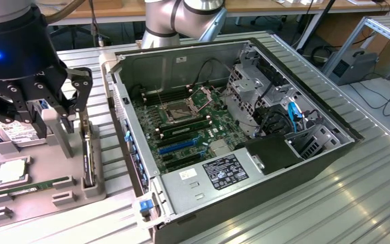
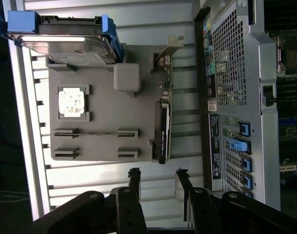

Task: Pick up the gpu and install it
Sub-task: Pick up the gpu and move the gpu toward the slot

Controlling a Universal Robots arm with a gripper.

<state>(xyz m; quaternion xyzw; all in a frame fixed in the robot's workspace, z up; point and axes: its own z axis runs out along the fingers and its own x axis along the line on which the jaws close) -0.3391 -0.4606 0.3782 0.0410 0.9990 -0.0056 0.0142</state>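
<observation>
Black gpu (image 2: 163, 131) beside case (image 2: 231, 58); drive (image 2: 65, 46) nearby

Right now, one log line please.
gripper: open, empty, over grey holder tray | flat black gpu card with silver bracket: on edge in tray, untouched

Open gripper (image 2: 157, 171) above a slatted metal table (image 2: 89, 173), its two black fingers (image 2: 134, 179) apart near one end of the gpu (image 2: 163, 131). The gpu stands on edge in a grey tray (image 2: 104, 122), alongside a chip (image 2: 71, 102) and hard drive (image 2: 65, 46), beside a computer case (image 2: 231, 73).
</observation>
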